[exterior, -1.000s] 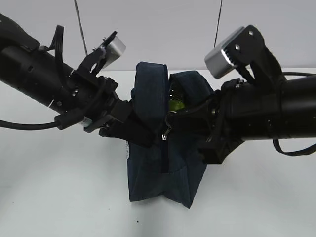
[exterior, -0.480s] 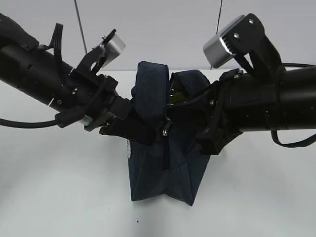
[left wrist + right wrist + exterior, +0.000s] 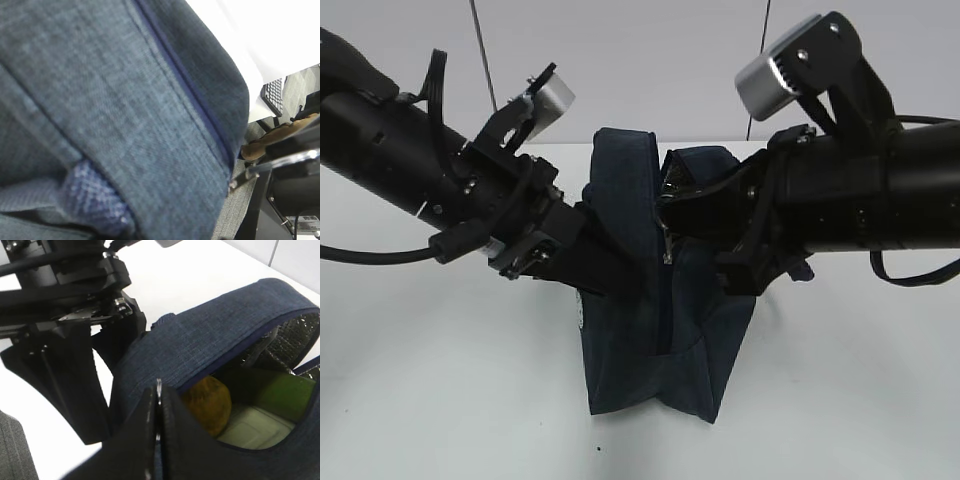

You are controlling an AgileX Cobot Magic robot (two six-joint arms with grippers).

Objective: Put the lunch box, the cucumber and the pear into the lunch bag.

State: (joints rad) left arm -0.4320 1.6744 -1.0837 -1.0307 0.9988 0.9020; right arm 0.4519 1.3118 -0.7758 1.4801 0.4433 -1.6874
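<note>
All three items sit inside the lunch bag (image 3: 220, 350). The right hand (image 3: 156, 435) is clenched on the zipper pull (image 3: 665, 245); the left hand is opening. Zipping shut seems next.

The lunch bag (image 3: 655, 330), dark navy fabric, stands upright on the white worktop (image 3: 440, 380), its top gaping open and its zipper line running down the near face. A broad flap of the same cloth arches over the mouth. Inside, the pear (image 3: 207, 402) shows lumpy yellow-orange with brownish patches, resting against the lunch box (image 3: 252, 427), whose pale sage-green lid faces up. Just beyond the box lies the cucumber (image 3: 282, 392), dark green and partly hidden by the bag's rim.
</note>
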